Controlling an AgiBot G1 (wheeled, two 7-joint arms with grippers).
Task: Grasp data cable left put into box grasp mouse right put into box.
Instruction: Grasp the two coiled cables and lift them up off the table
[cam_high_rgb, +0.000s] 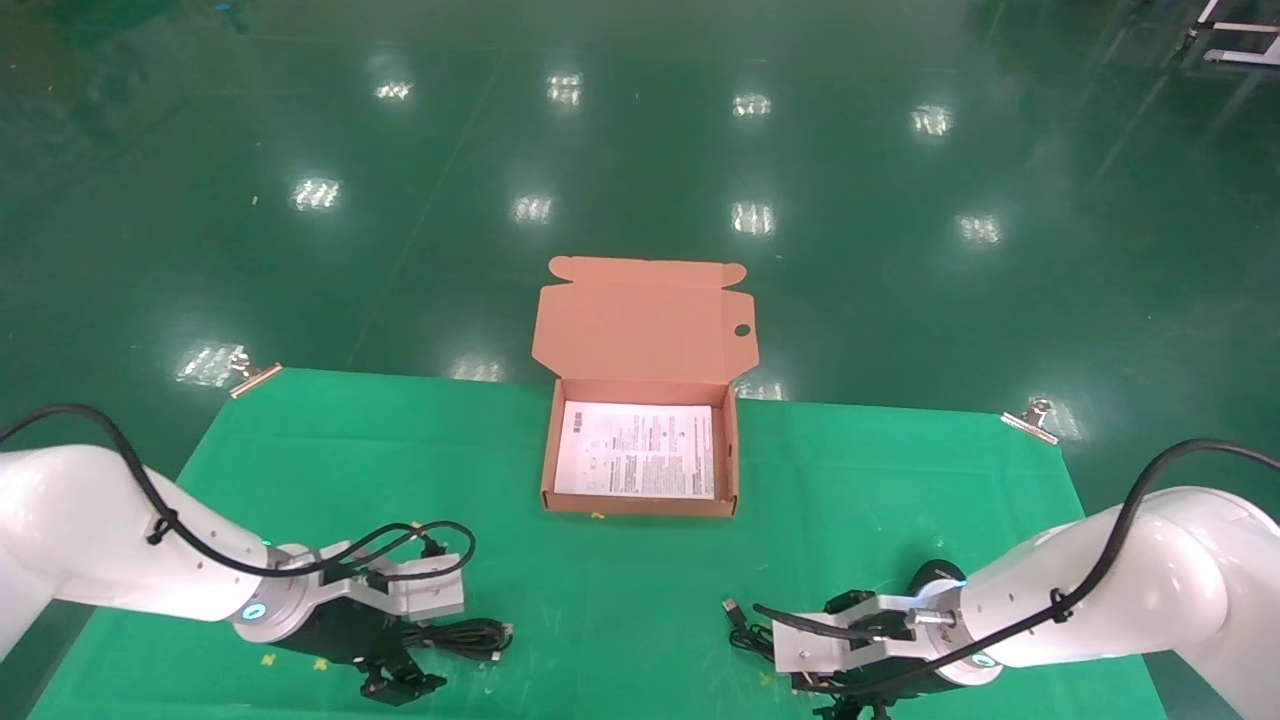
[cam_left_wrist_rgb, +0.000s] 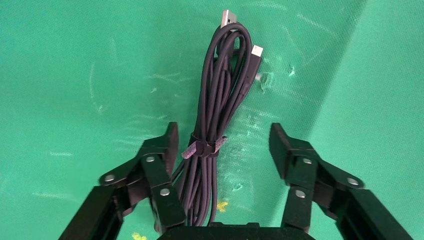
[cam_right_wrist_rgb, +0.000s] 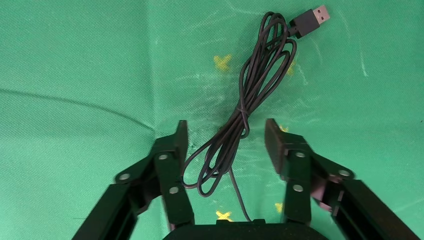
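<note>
Left gripper (cam_left_wrist_rgb: 222, 145) low over the green mat's near left, fingers spread either side of the bundled data cable (cam_left_wrist_rgb: 215, 115), right gripper (cam_right_wrist_rgb: 225, 142) spread over the mouse's cord (cam_right_wrist_rgb: 250, 100) at near right, box (cam_high_rgb: 640, 505) lying open at mid-table

The head view looks forward and down over the whole worktop (cam_high_rgb: 620, 600), far edge included. Each wrist view looks down close at cloth near the near edge, an area the head view shares.
</note>
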